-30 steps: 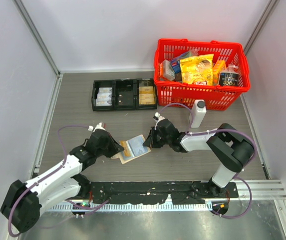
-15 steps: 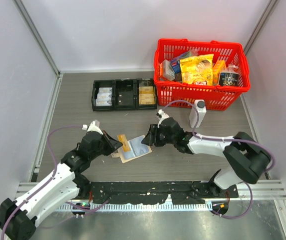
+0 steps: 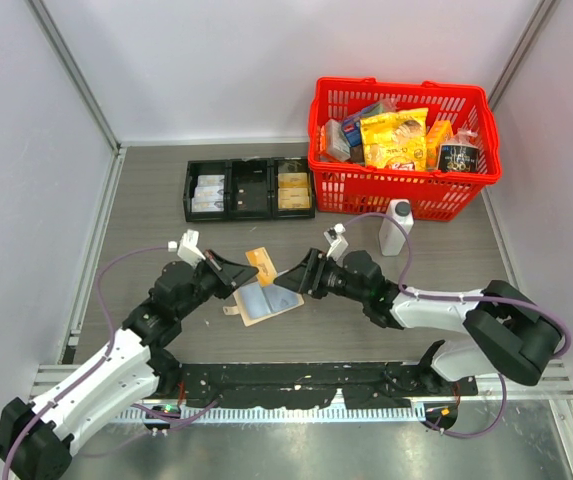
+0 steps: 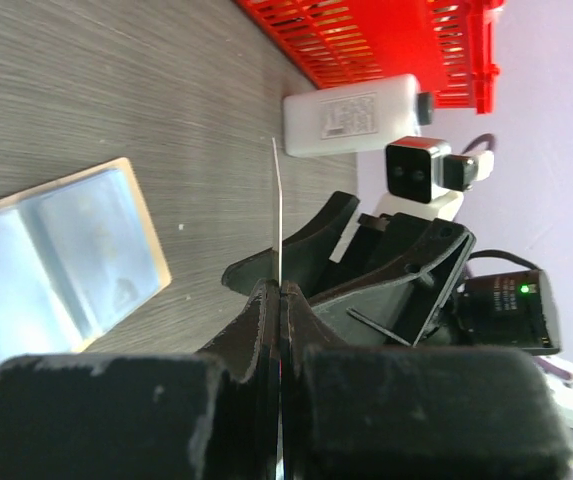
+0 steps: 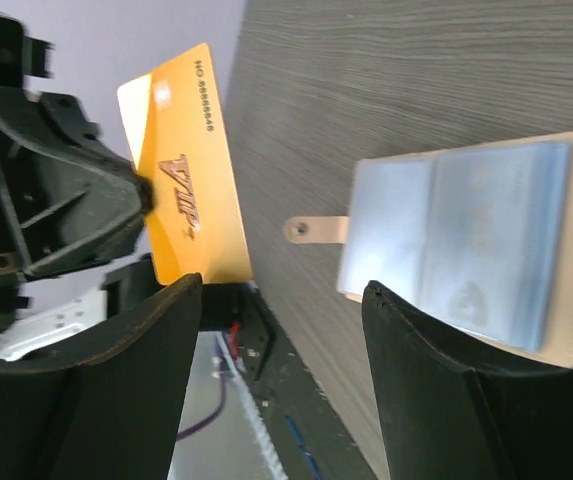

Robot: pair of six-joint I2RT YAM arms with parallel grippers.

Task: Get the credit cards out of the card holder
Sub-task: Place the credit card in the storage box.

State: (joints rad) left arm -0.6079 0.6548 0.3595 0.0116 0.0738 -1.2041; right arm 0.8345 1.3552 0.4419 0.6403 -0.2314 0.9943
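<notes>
The tan card holder (image 3: 269,301) lies open on the table, its pale blue inside facing up, and also appears in the left wrist view (image 4: 66,250). In the right wrist view the card holder (image 5: 476,250) has its snap tab (image 5: 316,230) pointing left. My left gripper (image 3: 236,271) is shut on a gold credit card (image 3: 259,264) held above the table, just left of the holder's far edge. This card (image 5: 186,200) reads VIP; it is edge-on in the left wrist view (image 4: 277,200). My right gripper (image 3: 304,277) stands open beside the holder's right edge, nothing between its fingers.
A black three-compartment tray (image 3: 249,189) with cards in it sits at the back left. A red basket (image 3: 403,150) full of packets stands at the back right, with a white bottle (image 3: 396,227) in front of it.
My left gripper pulled the gold card out of the holder and lifted it up and back. My right gripper opened, let go of the holder, and rose.
</notes>
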